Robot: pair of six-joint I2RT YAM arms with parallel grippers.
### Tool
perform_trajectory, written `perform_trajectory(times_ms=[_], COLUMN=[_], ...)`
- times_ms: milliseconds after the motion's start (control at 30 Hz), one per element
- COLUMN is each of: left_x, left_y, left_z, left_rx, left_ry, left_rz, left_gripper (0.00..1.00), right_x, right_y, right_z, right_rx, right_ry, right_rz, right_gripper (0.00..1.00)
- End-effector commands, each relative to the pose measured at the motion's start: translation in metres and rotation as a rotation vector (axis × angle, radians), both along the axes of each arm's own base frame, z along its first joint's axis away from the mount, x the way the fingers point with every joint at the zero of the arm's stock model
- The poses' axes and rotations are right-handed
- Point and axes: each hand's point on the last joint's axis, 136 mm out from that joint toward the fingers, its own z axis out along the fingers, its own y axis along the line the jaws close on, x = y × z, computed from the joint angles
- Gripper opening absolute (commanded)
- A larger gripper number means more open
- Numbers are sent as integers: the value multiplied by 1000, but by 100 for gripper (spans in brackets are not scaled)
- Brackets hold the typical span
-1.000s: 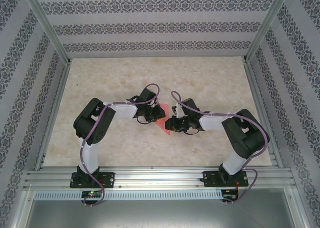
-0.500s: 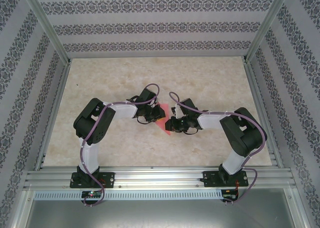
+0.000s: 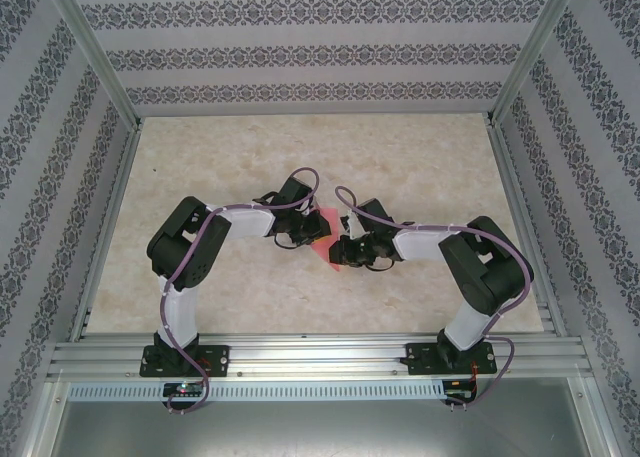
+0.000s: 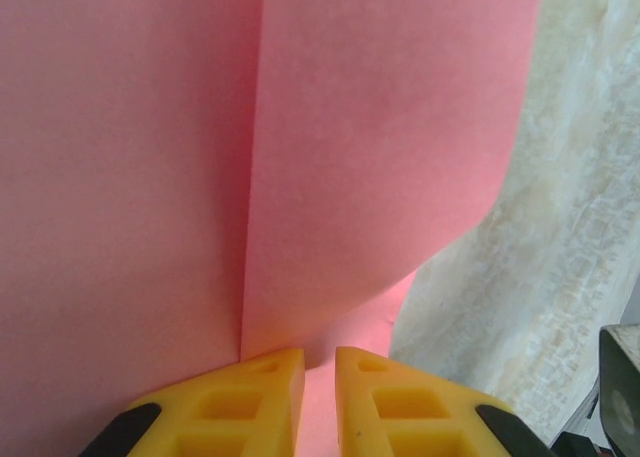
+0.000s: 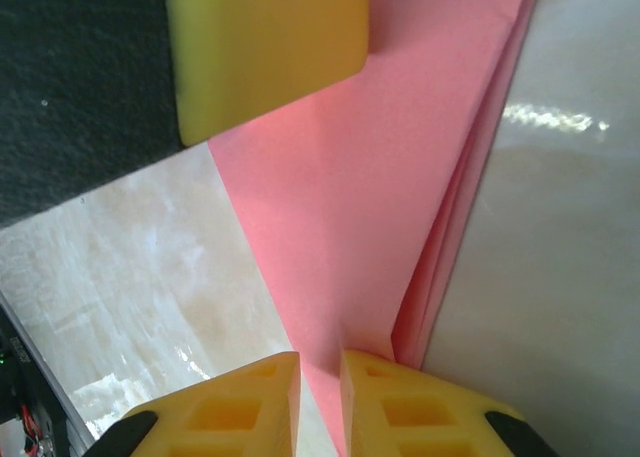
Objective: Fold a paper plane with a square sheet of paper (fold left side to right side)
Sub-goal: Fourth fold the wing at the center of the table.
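This is a robotics lab test cell. A left arm and a right arm are bolted to an aluminium rail along a marbled bench. Aluminium frame posts and pattern-papered panel walls box it in.

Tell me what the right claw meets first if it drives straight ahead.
The right claw is part open over the folded pink paper, so that comes first; beyond it, probably the yellow finger of the left claw; depth unclear.

My counter is pale and marbled under even light. Walls papered in grey floral stripes stand around me on three sides, metal posts at the corners.
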Motion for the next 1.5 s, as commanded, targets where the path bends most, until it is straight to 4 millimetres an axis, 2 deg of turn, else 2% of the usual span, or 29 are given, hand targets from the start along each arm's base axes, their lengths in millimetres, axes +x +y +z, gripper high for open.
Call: perform_trajectory(times_ms=[0, 467, 700, 800, 967, 1067, 1233, 1467], left_x=[-16, -17, -18, -18, -18, -18, -18, -17], left_y=[26, 27, 28, 27, 27, 27, 25, 24], left_z=[-41, -44, -44, -43, -41, -40, -39, -38], left_rx=[134, 142, 144, 139, 136, 133, 128, 129], left_ry=[95, 101, 101, 101, 97, 94, 92, 90], left_rz=[32, 34, 33, 32, 31, 31, 29, 27], left_gripper=[19, 18, 18, 18, 18, 18, 18, 18], right_x=[-41, -78, -83, -77, -46, -33, -9, -3], right_y=[-17, -30, -34, -32, -26, -16, -5, 7], right_z=[-24, -32, -20, -5, 35, 49, 44, 25], right_rx=[-104, -156, -160, -129, -9, 43, 42, 15], right_ry=[125, 192, 185, 157, 43, -10, -65, -40], right_rz=[33, 56, 68, 67, 3, -15, -48, -11], right_gripper=[17, 14, 14, 14, 14, 15, 15, 15])
